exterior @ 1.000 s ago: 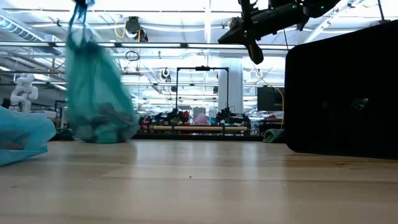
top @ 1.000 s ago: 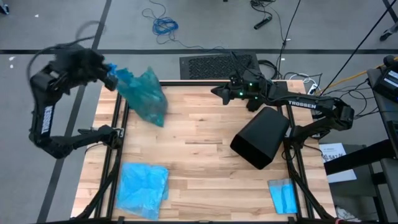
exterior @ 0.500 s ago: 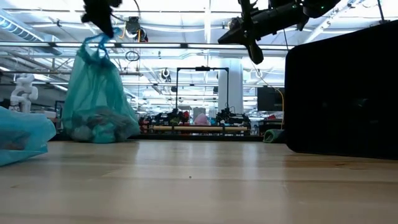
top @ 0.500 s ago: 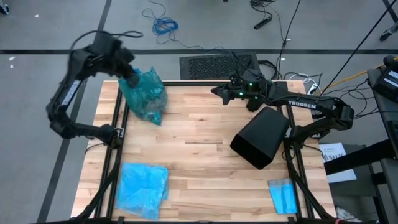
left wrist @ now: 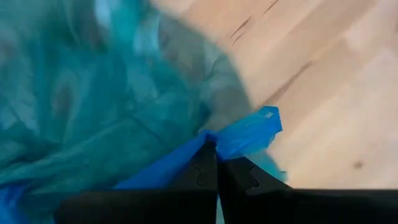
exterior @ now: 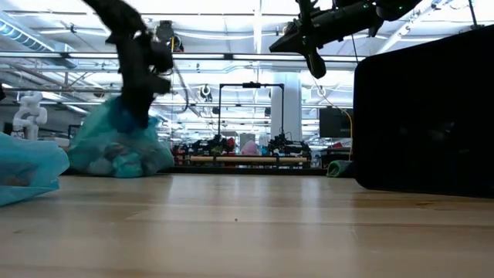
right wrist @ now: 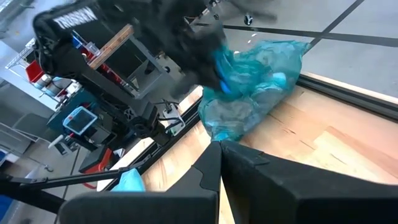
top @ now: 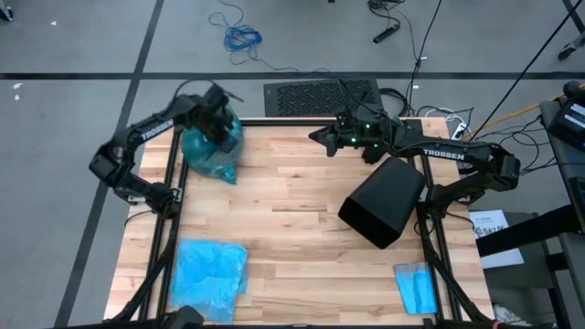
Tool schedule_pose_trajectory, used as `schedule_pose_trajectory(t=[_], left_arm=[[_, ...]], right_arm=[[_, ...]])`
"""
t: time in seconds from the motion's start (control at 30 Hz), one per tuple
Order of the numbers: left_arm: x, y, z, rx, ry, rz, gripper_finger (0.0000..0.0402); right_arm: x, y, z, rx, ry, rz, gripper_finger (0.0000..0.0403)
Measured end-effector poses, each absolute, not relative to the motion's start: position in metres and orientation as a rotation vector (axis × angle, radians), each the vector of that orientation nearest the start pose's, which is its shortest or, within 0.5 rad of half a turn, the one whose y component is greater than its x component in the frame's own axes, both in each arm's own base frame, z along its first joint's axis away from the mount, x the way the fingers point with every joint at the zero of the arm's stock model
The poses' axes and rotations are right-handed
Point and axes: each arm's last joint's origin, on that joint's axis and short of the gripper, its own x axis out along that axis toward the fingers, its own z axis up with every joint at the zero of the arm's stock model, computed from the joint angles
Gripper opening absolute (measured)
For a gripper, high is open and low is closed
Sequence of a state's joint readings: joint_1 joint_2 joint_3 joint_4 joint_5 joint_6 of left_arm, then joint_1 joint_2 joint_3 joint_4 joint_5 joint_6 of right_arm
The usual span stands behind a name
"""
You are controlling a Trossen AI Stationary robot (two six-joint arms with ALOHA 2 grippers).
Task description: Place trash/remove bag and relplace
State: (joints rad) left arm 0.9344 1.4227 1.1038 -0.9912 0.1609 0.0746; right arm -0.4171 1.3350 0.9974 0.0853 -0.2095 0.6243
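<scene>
At the table's far left corner sits the bag (top: 212, 149), full, lumps of trash (exterior: 116, 164) showing through its base; my left gripper (top: 218, 102) is pinched tight on its gathered neck; to set it down well I judge I should lower straight, let the base spread, then release; my right gripper (top: 315, 136) hangs closed and empty near the tipped black bin (top: 384, 201); the sky-blue replacement bag (top: 210, 278) lies at the near left.
</scene>
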Motion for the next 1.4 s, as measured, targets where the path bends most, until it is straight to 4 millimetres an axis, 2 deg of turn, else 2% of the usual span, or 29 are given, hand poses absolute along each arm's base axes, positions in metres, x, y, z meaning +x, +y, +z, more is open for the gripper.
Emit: schedule_pose_trajectory(t=[0.2,0.3,0.37,0.47,0.73,1.17,1.27,1.4], left_arm=[[0.136,0.190,0.195,-0.805,1.231,0.602,0.0000],[0.131,0.182,0.179,-0.869,1.231,0.555,0.0000],[0.130,0.179,0.176,-0.902,1.220,0.538,0.0000],[0.130,0.179,0.180,-0.898,1.194,0.532,0.0000],[0.128,0.176,0.211,-0.821,1.083,0.556,0.0000],[0.114,0.154,0.266,-0.749,0.949,0.596,0.0003],[0.111,0.150,0.271,-0.751,0.963,0.598,0.0027],[0.109,0.147,0.270,-0.784,1.000,0.584,0.0084]], right_arm=[[0.279,-0.117,0.310,0.698,0.183,-0.279,0.0000],[0.279,-0.117,0.310,0.696,0.183,-0.280,0.0000],[0.279,-0.117,0.310,0.696,0.183,-0.280,0.0000],[0.279,-0.117,0.310,0.695,0.183,-0.280,0.0000],[0.279,-0.117,0.310,0.694,0.184,-0.281,0.0000],[0.279,-0.117,0.310,0.693,0.183,-0.284,0.0000],[0.279,-0.117,0.310,0.693,0.183,-0.284,0.0000],[0.279,-0.117,0.310,0.687,0.185,-0.283,0.0000]])
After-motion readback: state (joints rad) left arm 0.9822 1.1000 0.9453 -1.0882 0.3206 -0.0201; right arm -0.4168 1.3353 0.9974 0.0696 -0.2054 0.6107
